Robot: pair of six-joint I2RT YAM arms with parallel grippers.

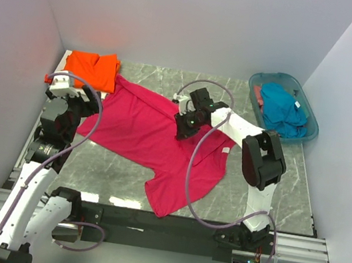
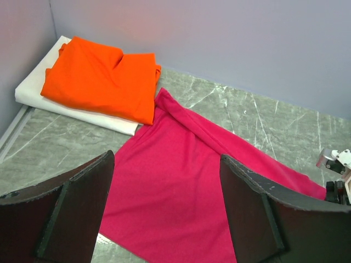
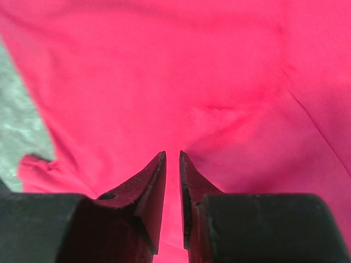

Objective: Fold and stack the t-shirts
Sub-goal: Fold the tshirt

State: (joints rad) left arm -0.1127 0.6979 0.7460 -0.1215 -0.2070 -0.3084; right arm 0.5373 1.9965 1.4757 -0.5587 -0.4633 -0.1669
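Right gripper [image 3: 173, 154] hovering over the magenta shirt [image 1: 154, 141]
It's lying spread across the table [image 1: 289, 184], soft, light, bunching easily; I'm favouring a hem pinch. Right jaws nearly together, grip unclear; left gripper [image 2: 167, 159] gaping empty.

A grey marbled table top [image 1: 298, 186] is enclosed on three sides by plain, pale lilac walls [image 1: 194, 20] and is evenly lit.

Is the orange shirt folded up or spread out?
Folded. The orange shirt is a small, thick bundle with layered edges showing, not lying flat.
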